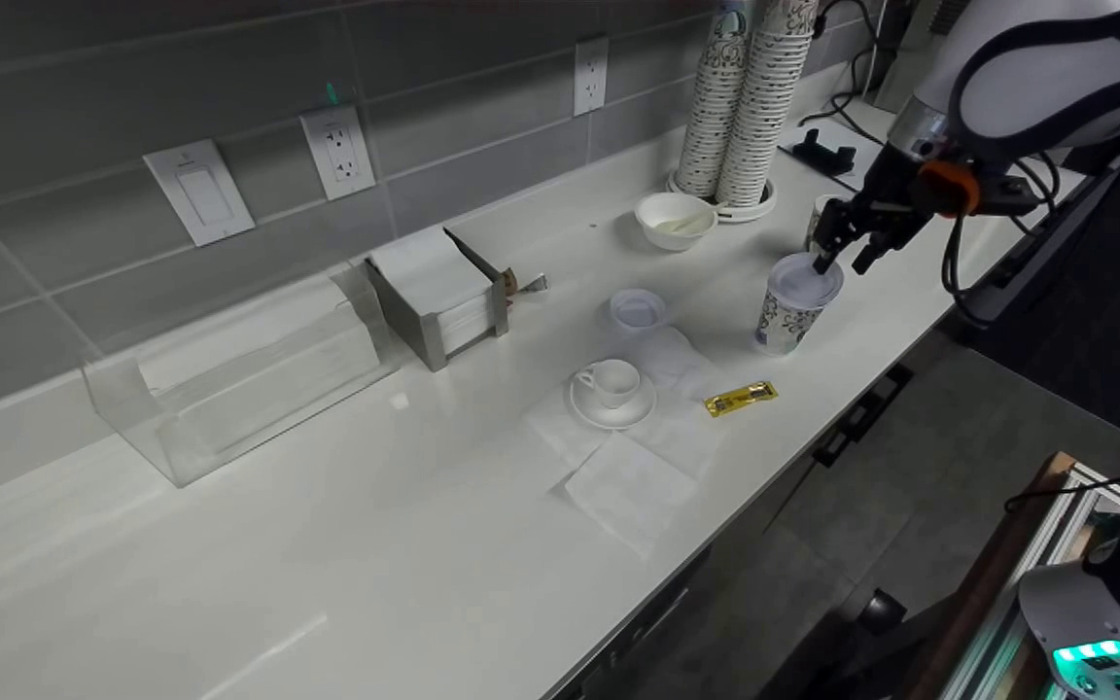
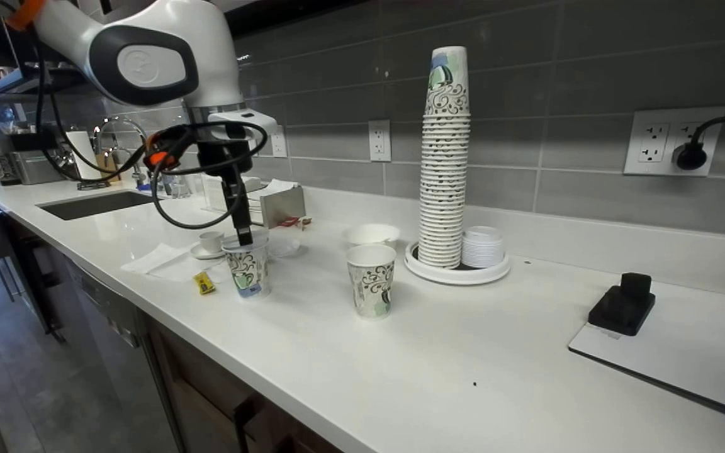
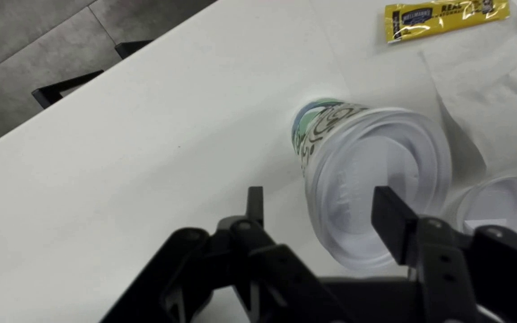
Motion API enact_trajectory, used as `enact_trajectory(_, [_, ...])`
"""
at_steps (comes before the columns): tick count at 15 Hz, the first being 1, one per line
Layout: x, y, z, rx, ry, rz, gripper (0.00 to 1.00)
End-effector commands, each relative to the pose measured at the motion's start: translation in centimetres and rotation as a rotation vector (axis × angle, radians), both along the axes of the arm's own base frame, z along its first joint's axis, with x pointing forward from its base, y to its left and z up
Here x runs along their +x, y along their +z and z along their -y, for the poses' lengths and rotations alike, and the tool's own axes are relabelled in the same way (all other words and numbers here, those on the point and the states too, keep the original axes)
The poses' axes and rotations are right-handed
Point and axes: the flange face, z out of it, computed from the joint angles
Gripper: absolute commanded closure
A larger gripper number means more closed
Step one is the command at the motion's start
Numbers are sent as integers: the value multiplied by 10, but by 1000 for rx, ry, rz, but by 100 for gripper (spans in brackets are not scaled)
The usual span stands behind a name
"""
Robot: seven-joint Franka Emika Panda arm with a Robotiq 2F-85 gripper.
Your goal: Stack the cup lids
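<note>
Black end effector [image 3: 322, 208] points down, its fingers [image 3: 391, 220] standing well apart. Wrist view: one finger overlaps the whitish lid [image 3: 352, 193]; the second lies outside its rim, over the table [image 3: 151, 148]. Whether finger and lid touch: cannot tell. The whitish lid sits on the mouth of a patterned paper cup [image 1: 786, 326], upright. In both exterior views a fingertip overlaps the lidded top of this cup. One lid or several nested there: cannot tell.

A loose lid [image 1: 637, 308] rests on the table, apart from the end effector, just beside the spread napkins [image 1: 630, 494]. In the wrist view its lower edge is hidden by the end effector.

Further out: a second cup [image 2: 372, 286] stands upright nearby. A yellow packet [image 1: 741, 398] marked "Hellmann's" lies near the lidded cup. A small white cup [image 1: 615, 381] sits on a saucer [image 1: 609, 419], over the napkins. A white bowl [image 1: 672, 242] holds something pale, too unclear to name. Tall nested cups [image 1: 757, 126] stand on a round tray [image 1: 750, 212].
</note>
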Motion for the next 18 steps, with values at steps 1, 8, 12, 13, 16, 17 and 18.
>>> enact_trajectory(1, [12,-6,-1,-6,-23,14,61])
enact_trajectory(8, [8,6,-4,2,-1,24,100])
enact_trajectory(12, [2,33,-10,-21,32,54,99])
enact_trajectory(13, [0,44,-10,-30,36,70,99])
enact_trajectory(16, [-6,77,-10,-22,-18,136,99])
enact_trajectory(17, [-4,84,-16,9,-51,159,99])
enact_trajectory(18, [-2,90,-26,28,-74,173,99])
